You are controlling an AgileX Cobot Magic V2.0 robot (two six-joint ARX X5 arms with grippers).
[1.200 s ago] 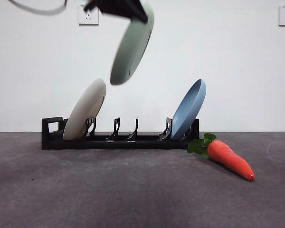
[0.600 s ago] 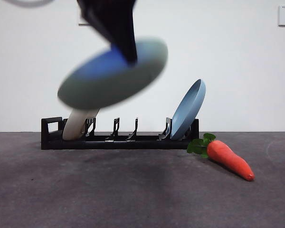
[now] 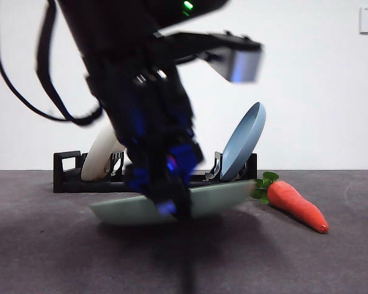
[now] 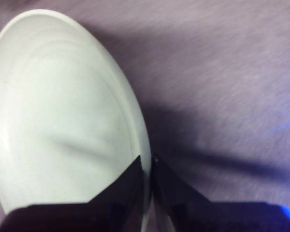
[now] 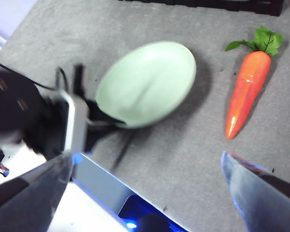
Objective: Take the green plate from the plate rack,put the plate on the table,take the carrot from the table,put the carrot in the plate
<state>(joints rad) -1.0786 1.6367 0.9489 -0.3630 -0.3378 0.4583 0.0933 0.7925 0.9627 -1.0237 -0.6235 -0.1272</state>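
The left gripper (image 4: 149, 166) is clamped on the rim of the green plate (image 3: 221, 197), holding it nearly flat and low over the desk (image 3: 61, 257), just in front of the plate rack (image 3: 67, 171). The right gripper (image 5: 145, 164) hangs spread wide and empty off to the side of the plate. The carrot (image 3: 296, 205) lies on the desk just beside the plate, leaves toward the rack.

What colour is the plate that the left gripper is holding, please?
Pale sage green; the green plate, pinched at its rim by the left gripper, shows best in the right wrist view.
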